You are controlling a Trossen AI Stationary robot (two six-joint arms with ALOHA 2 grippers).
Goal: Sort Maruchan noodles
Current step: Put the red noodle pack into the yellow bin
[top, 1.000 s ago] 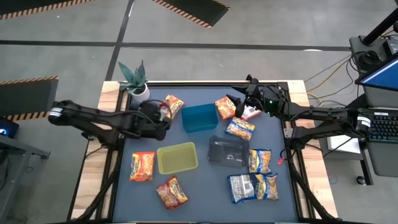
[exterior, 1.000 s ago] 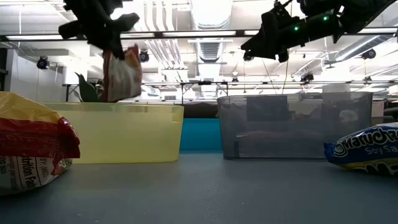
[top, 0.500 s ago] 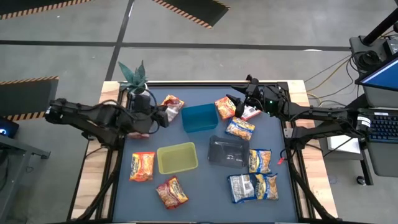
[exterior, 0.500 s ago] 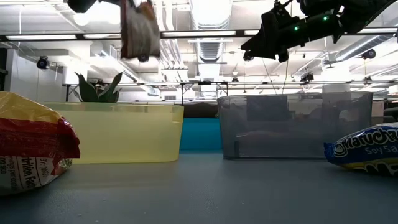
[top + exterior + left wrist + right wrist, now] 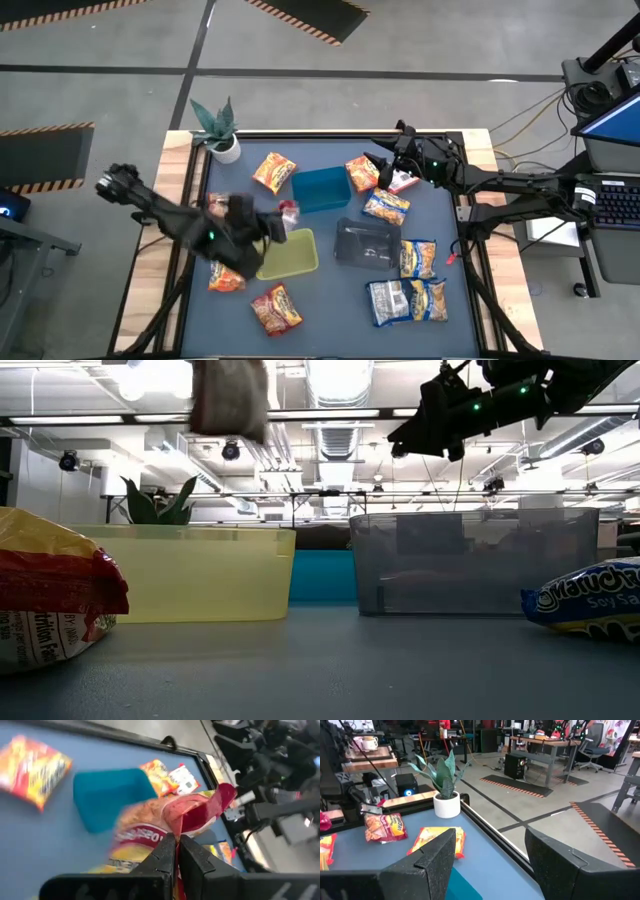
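Observation:
My left gripper (image 5: 277, 222) hangs above the far edge of the yellow-green tray (image 5: 285, 254), shut on a red-orange noodle packet (image 5: 165, 820). The low view shows that packet (image 5: 230, 395) high above the tray (image 5: 180, 572). My right gripper (image 5: 388, 163) waits open above the far right of the table, over an orange packet (image 5: 362, 172) and a pink-white one (image 5: 403, 181). Other packets lie flat: orange (image 5: 273, 171) by the blue tray (image 5: 322, 188), red-orange ones (image 5: 277, 308) near the front, blue-and-yellow ones (image 5: 417, 257) on the right. My left gripper pinches the red-orange packet between its two shut fingers (image 5: 167, 851) at a crumpled red edge (image 5: 186, 820). The packet is lifted clear of the table and trays and sticks out ahead of the fingers, bunched at the hold.
A black tray (image 5: 367, 243) sits right of the yellow-green one. A potted plant (image 5: 218, 130) stands at the far left corner. One red-orange packet (image 5: 228, 278) lies partly under my left arm. A blue-and-yellow packet (image 5: 386, 206) lies near my right gripper.
My left gripper, still shut on the red-orange packet, has risen and swung from the far left by the plant toward the near edge and right, arriving over the yellow-green tray. The packet travelled with it, lifted higher. My right arm has kept still.

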